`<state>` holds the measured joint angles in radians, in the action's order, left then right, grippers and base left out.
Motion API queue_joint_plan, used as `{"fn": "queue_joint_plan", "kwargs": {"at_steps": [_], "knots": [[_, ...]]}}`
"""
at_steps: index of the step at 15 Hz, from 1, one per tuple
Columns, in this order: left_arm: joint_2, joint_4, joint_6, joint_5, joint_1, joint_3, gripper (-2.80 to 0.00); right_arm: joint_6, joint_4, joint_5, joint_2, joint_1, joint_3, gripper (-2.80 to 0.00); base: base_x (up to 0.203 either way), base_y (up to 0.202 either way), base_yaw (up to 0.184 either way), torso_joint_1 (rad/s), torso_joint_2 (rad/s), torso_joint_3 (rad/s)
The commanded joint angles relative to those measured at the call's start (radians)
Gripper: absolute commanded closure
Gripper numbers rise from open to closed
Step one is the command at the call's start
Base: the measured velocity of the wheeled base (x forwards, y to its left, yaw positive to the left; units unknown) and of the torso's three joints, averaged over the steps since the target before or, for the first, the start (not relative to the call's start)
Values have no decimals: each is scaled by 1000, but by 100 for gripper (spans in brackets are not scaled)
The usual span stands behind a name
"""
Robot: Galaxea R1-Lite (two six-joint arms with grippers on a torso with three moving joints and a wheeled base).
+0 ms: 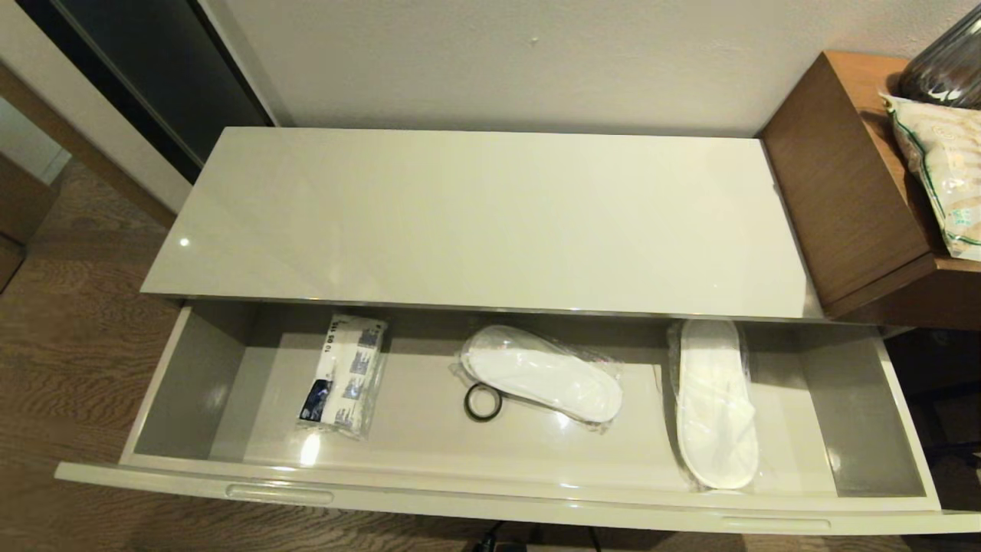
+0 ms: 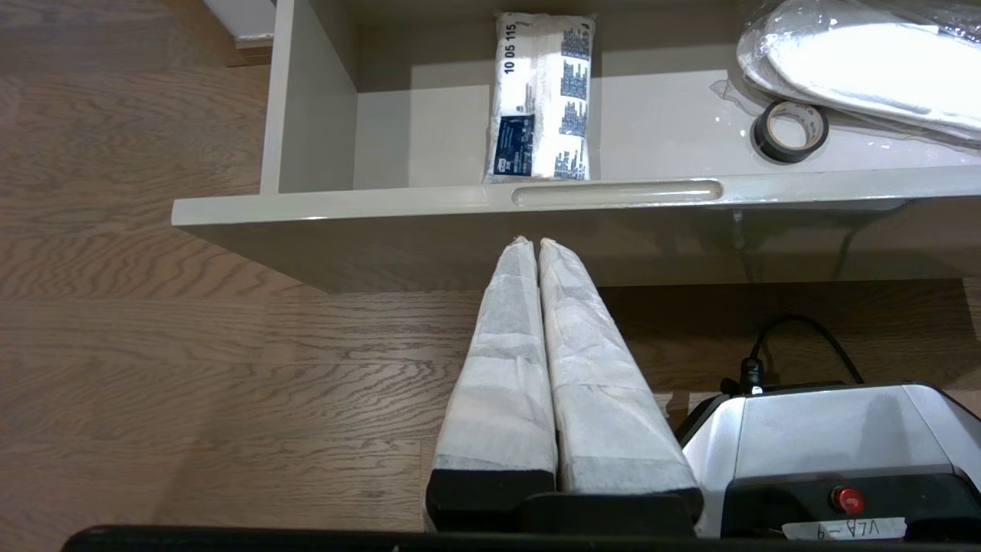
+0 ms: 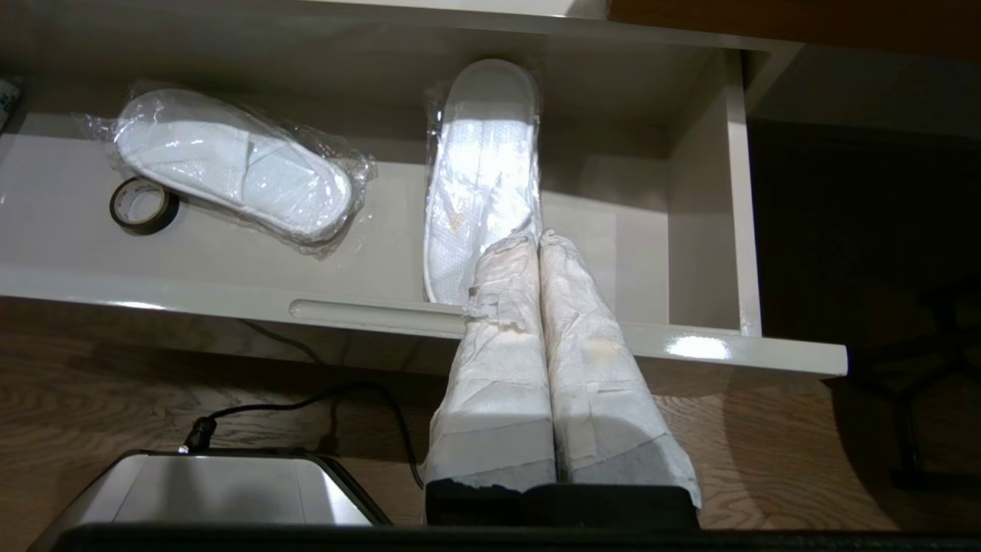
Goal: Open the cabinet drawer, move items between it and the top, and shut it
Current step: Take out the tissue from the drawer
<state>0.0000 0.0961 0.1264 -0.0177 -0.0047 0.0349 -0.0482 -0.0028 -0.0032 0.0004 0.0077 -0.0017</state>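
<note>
The cabinet drawer [image 1: 490, 510] stands pulled fully out below the glossy cream top [image 1: 483, 222], which is bare. Inside at the left lies the white tissue pack [image 1: 346, 373], also seen in the left wrist view as the tissue pack [image 2: 542, 96] with digits "10 05 115". My left gripper [image 2: 534, 243] is shut and empty, just in front of the drawer front's left handle [image 2: 617, 192]. My right gripper [image 3: 536, 239] is shut and empty, its tips over the drawer front near the right handle [image 3: 368, 313]. Neither gripper shows in the head view.
In the drawer lie two plastic-wrapped white slippers [image 1: 546, 373] [image 1: 714, 402] and a black tape roll [image 1: 483, 402]. A brown wooden unit [image 1: 851, 184] with a bag [image 1: 943, 169] stands at the right. The robot's base [image 2: 828, 452] and a cable [image 3: 306, 406] are on the wooden floor.
</note>
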Motion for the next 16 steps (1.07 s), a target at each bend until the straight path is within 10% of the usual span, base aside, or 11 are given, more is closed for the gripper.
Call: {"fn": "queue_joint_plan", "kwargs": {"at_steps": [1,9,12,16], "knots": [[2,5,-2,5,0,3,0,-1,0,0,-2,0,0,0,0,0,0,0,0,0],[33,11,-34,21,0,81,0,-1,0,0,-2,0,0,0,0,0,0,0,0,0],[305,86,-152,49,2,387,0,-5,-2,0,-2,0,0,0,0,0,0,0,0,0],[739,564,-256,56,2,1037,0,10,-2,-1,-2,0,0,0,0,0,0,0,0,0]]}}
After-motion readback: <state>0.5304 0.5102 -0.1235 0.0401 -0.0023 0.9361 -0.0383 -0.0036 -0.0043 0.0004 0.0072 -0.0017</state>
